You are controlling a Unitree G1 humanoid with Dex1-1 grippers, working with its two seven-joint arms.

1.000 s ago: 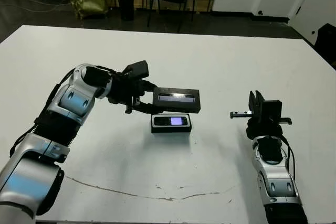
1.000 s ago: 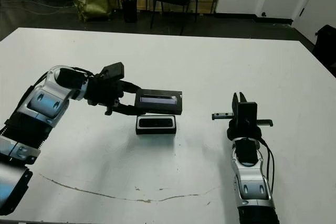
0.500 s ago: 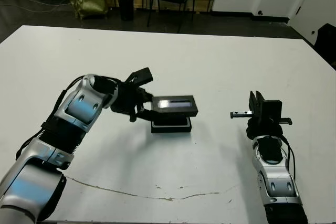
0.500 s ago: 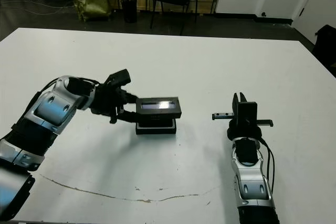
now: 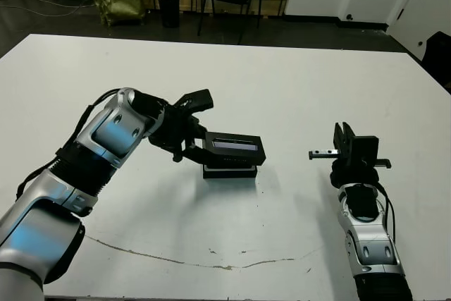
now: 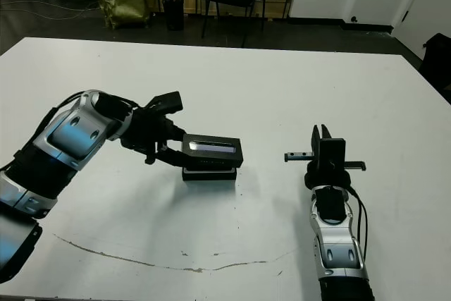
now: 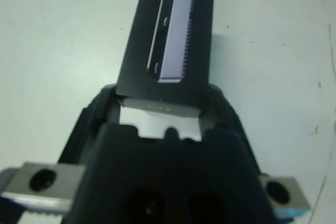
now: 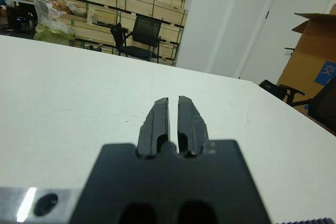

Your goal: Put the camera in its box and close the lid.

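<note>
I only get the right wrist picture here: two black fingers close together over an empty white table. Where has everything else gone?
Observer: The action is on the other side. The left gripper holds the lid by one end, over the box.
Operator: Is the box closed yet?
Observer: Not fully. From the head views, the lid sits on top of the box at a slight skew, the box's front wall still showing beneath.
Operator: And the camera that goes inside?
Observer: It cannot be seen now; the lid covers the box's opening.
</note>
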